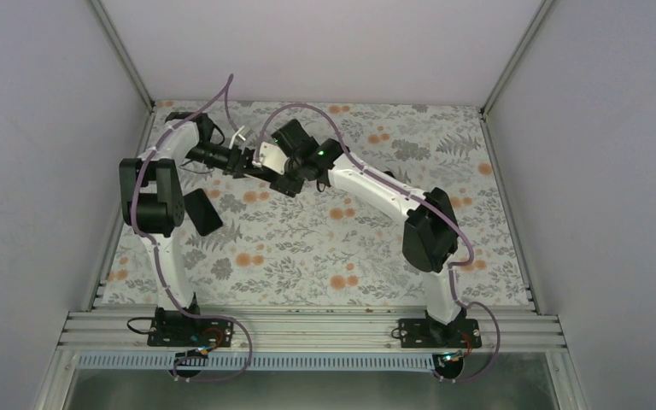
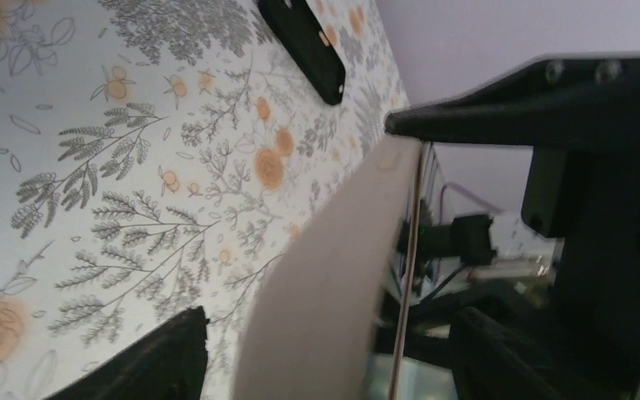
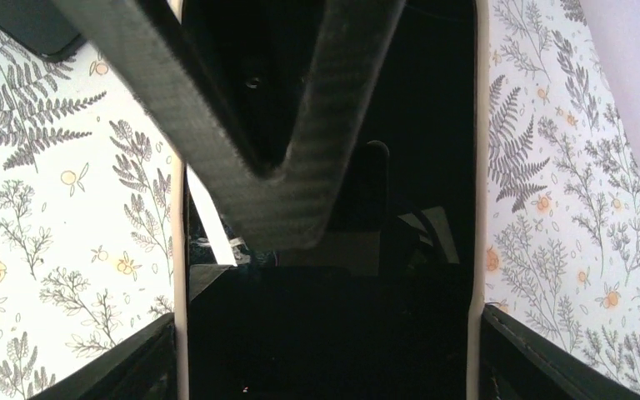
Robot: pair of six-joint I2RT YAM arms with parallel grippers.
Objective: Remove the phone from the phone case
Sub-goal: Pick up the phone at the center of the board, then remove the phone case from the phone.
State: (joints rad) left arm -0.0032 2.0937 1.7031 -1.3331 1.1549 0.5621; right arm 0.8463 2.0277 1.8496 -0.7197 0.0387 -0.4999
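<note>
My right gripper (image 3: 325,362) is clamped across the phone (image 3: 325,321), case (image 1: 203,212) off under my right arm. My left gripper (image 2: 296,225) straddles it too, hold I cannot tell. Extraction looks done; next, lower it gently.

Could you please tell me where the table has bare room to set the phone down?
Free: the broad middle of the table, up from the near edge, and the far right corner. Crowded: far centre-left, where the left hand and right hand meet at the phone, and beside the left arm, where another black phone lies.
</note>
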